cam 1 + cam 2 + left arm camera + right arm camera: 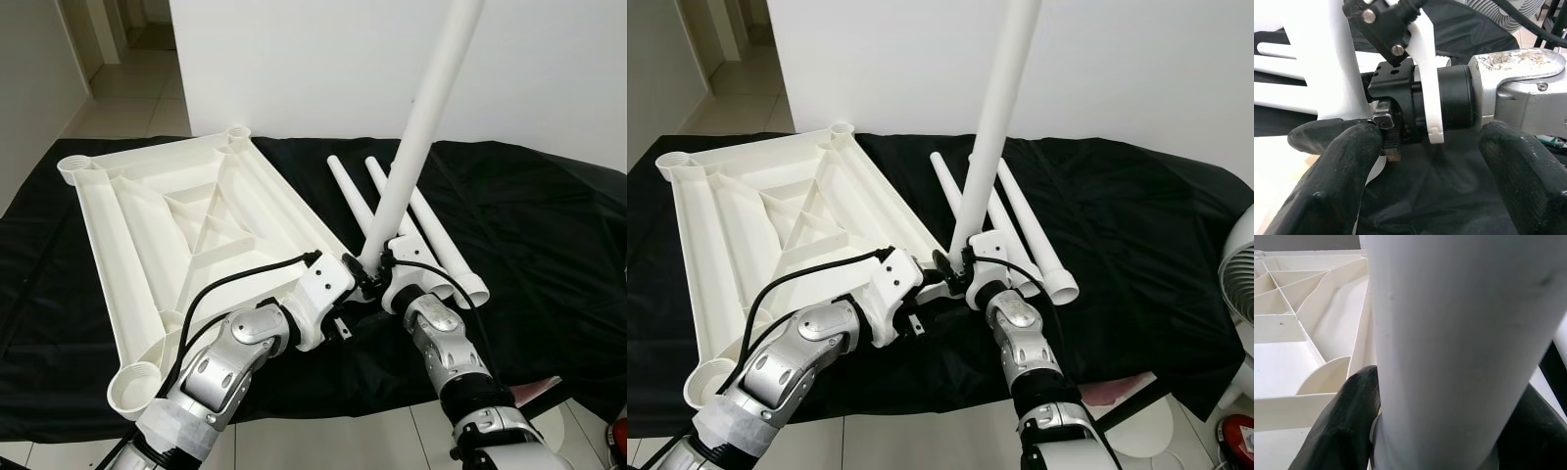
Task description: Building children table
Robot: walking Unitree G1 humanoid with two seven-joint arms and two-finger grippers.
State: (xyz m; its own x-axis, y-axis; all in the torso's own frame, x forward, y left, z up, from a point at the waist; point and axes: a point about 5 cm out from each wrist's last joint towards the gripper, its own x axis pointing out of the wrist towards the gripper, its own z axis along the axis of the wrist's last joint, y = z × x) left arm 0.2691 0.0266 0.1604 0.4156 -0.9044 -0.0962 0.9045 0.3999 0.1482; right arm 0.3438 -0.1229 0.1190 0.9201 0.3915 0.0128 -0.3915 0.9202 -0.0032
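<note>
Black cloth over floor, white wall behind. Nearest: right gripper pinching raised white table leg at its base; left gripper spread, flanking right wrist. Beyond: inverted tabletop; spare legs flat. Right eye view adds fan.

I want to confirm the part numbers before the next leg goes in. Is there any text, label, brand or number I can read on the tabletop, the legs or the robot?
None can be read.
Upturned tabletop: bare white plastic ribs, no lettering.
Held leg in the right gripper: plain white.
Legs on the black cloth: plain white.
Left gripper: no marking shows.
</note>
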